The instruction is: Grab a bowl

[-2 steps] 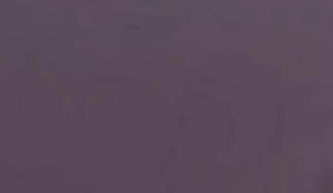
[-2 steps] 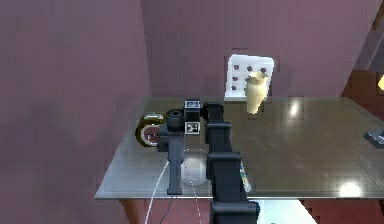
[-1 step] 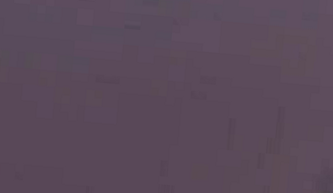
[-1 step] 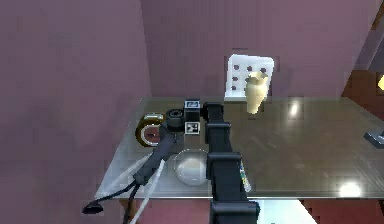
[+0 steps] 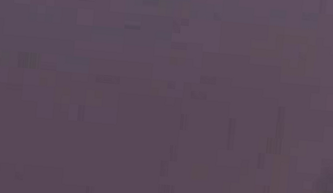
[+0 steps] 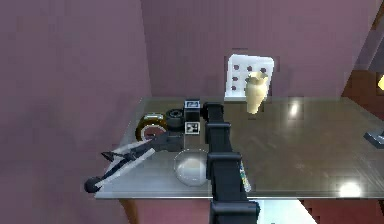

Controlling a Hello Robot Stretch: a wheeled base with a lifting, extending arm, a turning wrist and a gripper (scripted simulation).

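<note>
One gripper (image 6: 96, 170) lies far left of the dark arm (image 6: 225, 165). Its two thin fingers (image 6: 125, 170) are low over the worktop (image 6: 300, 150). One round bowl (image 6: 153, 127), yellow outside and reddish inside, sits on the worktop just left of the arm's far end. One white round thing (image 6: 188, 166) lies right against the arm's left side. Two small white squares (image 6: 190, 122) sit at the arm's far end. Right of the arm stands one cream vase (image 6: 257, 94), with one white dotted chair back (image 6: 240, 68) behind it.

The worktop is grey and shiny. Purple walls (image 6: 70, 70) stand behind it, and the forward view looks at a flat purple wall (image 5: 165, 94).

I cannot tell how the fingers are set, or if they hold anything. The arm hides part of the white round thing. Far right of the arm, one small dark thing (image 6: 375, 138) is cut off.
</note>
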